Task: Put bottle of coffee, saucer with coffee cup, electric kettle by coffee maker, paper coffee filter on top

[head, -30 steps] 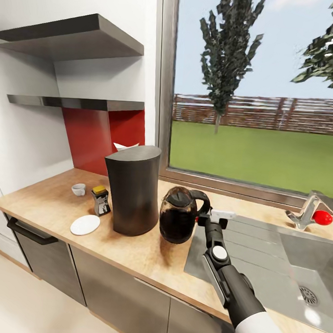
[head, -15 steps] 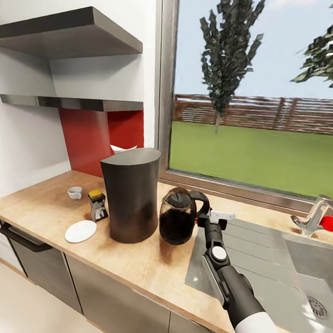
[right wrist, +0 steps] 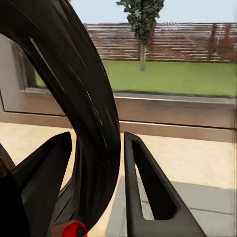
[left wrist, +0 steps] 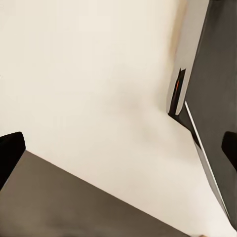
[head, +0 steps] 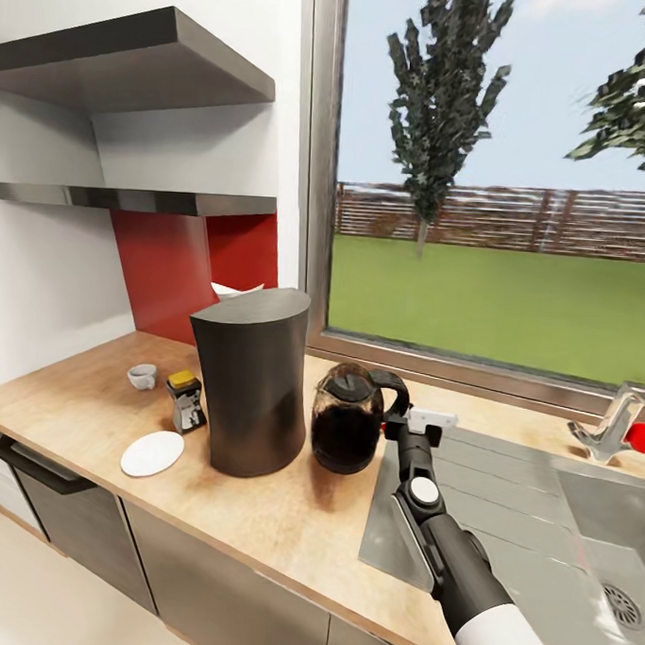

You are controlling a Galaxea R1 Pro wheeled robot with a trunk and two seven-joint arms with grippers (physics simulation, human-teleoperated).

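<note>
1. Two fingers of the right gripper straddle the black handle of the electric kettle; in the right wrist view the handle runs between the two dark fingers, which look pinched against it, though whether they bear firmly on it is hard to tell.
2. Gripping by the handle keeps the glass body upright and clear of the jaws.
3. Just beyond the kettle from the jaws stands the coffee maker, the two nearly touching on the kitchen countertop. That placement looks right for the task, so letting go seems the likely next step.
4. Farther past the coffee maker sit the bottle of coffee, the saucer and the coffee cup; the cup is apart from the saucer, not yet on it.
5. Something white peeks out behind the coffee maker's top, possibly the paper filter.
6. Dark fingertips of the left gripper sit at opposite edges of the left wrist view, spread wide and holding nothing.
</note>
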